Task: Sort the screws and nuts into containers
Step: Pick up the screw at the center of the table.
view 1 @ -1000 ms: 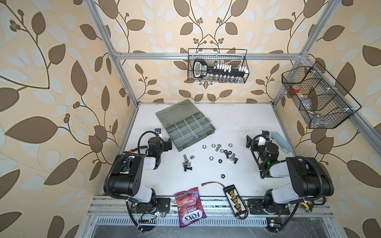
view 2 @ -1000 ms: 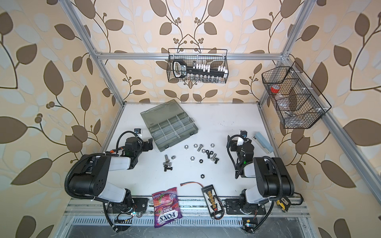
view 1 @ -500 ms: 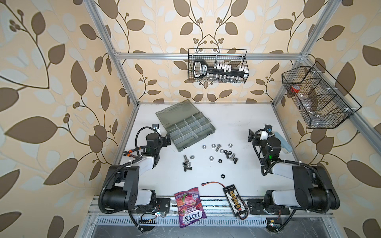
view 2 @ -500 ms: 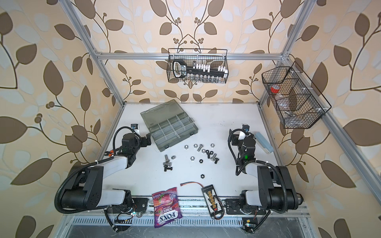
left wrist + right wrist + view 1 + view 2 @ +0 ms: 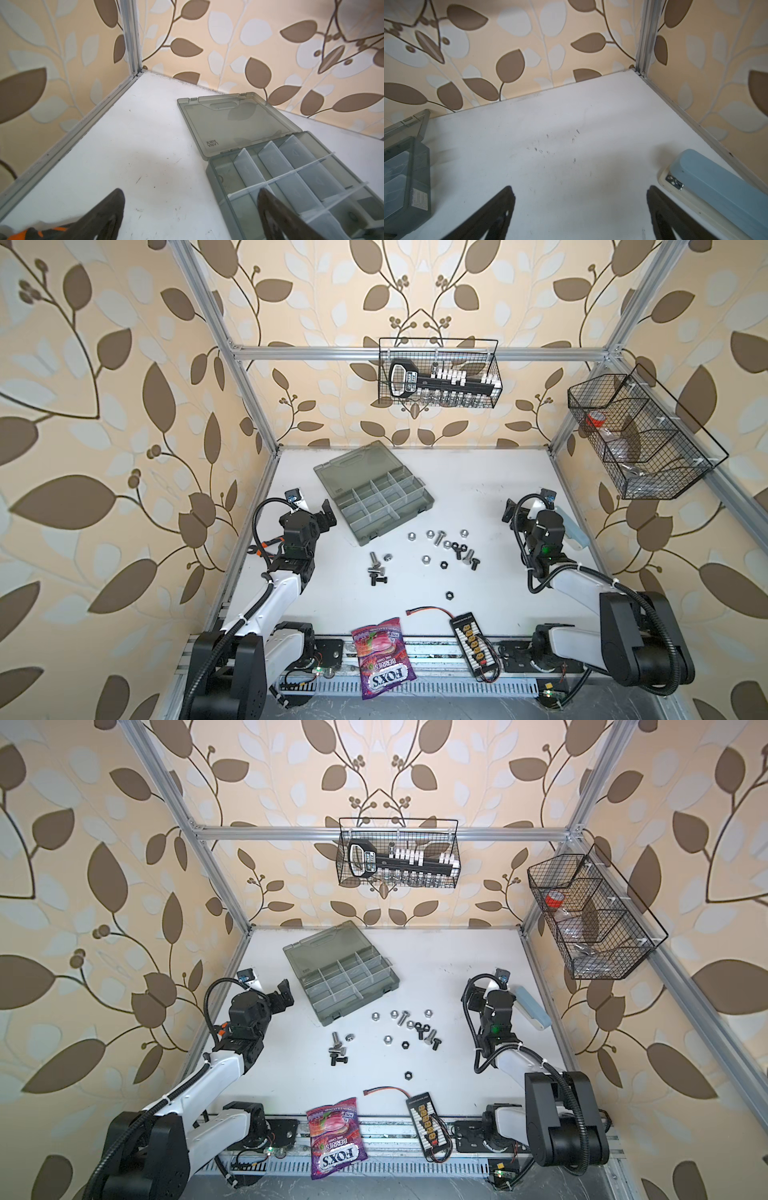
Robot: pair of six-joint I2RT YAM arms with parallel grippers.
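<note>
1. Screws (image 5: 468,554) are lying loose on the white worktop (image 5: 478,489), silver and black mixed. One group is sitting mid-worktop near the case's front wall, and another group (image 5: 376,571) is lying nearer the left arm.
2. Nuts (image 5: 411,536) are lying scattered among and between those groups. One black nut (image 5: 449,595) is sitting apart, closer to the front rail.
3. Containers (image 5: 376,499) are the compartments of the grey-green organizer case (image 5: 399,524), which is resting at an angle on the worktop. Its lid (image 5: 353,468) is lying flat open toward the back wall.
4. Left pincer (image 5: 328,514) is hovering just beside the case's left corner, jaws standing wide and gripping nothing. In the left wrist view one finger (image 5: 270,207) is overlapping the nearest compartments.
5. Right pincer (image 5: 580,189) is hanging over bare worktop, jaws spread wide with nothing between them. A pale blue stapler (image 5: 716,182) is lying just beside one finger.
6. Candy bag (image 5: 382,655) and charging board (image 5: 473,641) are lying at the front edge; wire baskets (image 5: 440,373) are hanging on the walls.
</note>
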